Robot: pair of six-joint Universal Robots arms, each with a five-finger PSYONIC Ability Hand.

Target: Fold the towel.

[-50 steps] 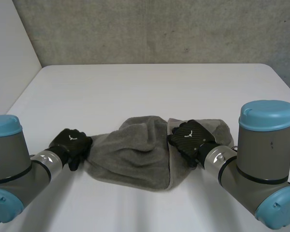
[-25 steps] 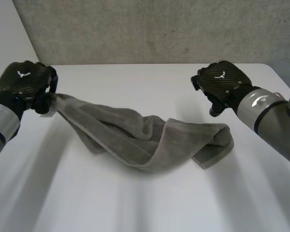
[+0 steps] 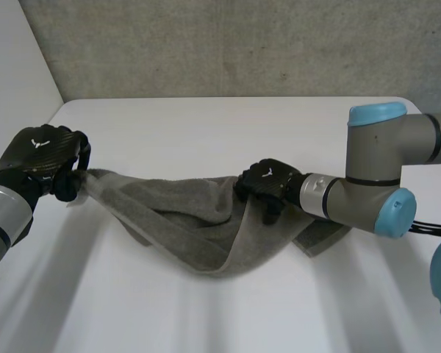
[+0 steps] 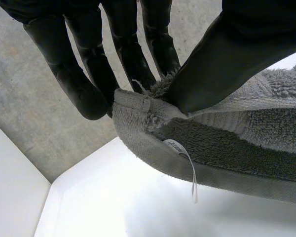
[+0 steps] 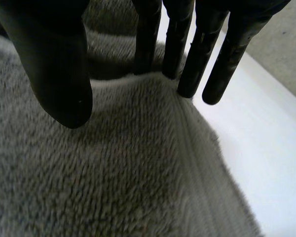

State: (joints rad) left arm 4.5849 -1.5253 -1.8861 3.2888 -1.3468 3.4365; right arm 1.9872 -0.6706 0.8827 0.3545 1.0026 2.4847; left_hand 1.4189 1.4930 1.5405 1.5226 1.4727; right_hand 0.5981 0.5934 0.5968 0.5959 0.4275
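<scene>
You are looking at a white surface (image 3: 206,125) with rounded far corners. A rough grey wall (image 3: 242,44) stands behind its far edge, and a plain white wall (image 3: 15,66) runs along the robot's left side.

The towel (image 3: 191,213) is grey terry cloth with a flat woven band along its hem. Most of it lies rumpled on the middle of the surface, toward the near side. One layer is turned over on itself, and its right end lies flat beneath the right arm (image 3: 375,176).

The towel's left corner is raised off the surface, and the cloth slopes down from there to the heap. Your left robot hand (image 3: 40,154) is grasping that corner. In the left wrist view its thumb (image 4: 227,59) pinches the hem against the fingers (image 4: 89,84). A small white label (image 4: 173,144) with a loose thread hangs from the hem just beside the pinch.

Your right robot hand (image 3: 263,185) is over the middle of the towel, at its far edge. It is released: in its own wrist view its straight fingertips (image 5: 187,69) sit at a ridge of the cloth and the thumb stands apart from them.
</scene>
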